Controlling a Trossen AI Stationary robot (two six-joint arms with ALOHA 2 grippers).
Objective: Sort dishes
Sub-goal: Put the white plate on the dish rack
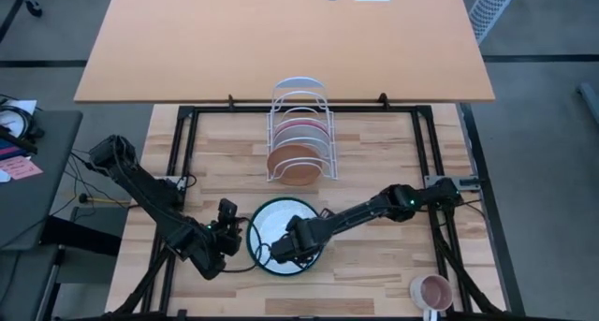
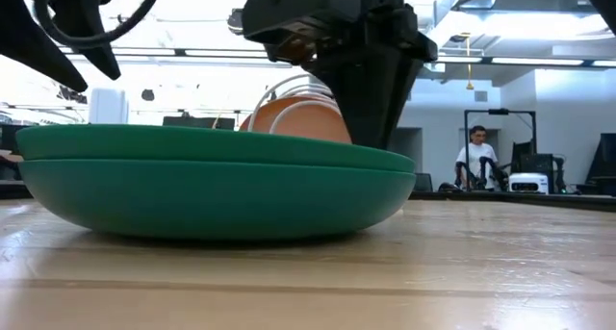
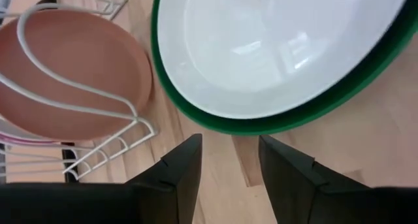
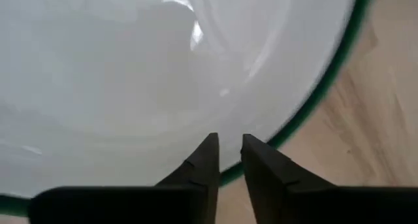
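Two stacked plates (image 1: 281,229), both dark green outside and the top one white inside, rest flat on the table near its front middle. The terracotta plate (image 1: 295,162) stands on edge in the front slot of the white wire rack (image 1: 301,106), with the pink plate (image 1: 301,132) behind it. My right gripper (image 4: 227,152) points down over the top plate (image 4: 130,74) near its rim. Its fingers stand a narrow gap apart with nothing between them. My left gripper (image 3: 228,159) is open just left of the green plates' rims (image 3: 215,125), holding nothing.
A small pink mug (image 1: 432,290) stands at the table's front right corner. The rack stands at the far middle of the table. A person (image 2: 474,155) stands far back in the room. Bare wood lies to the left and right of the stacked plates.
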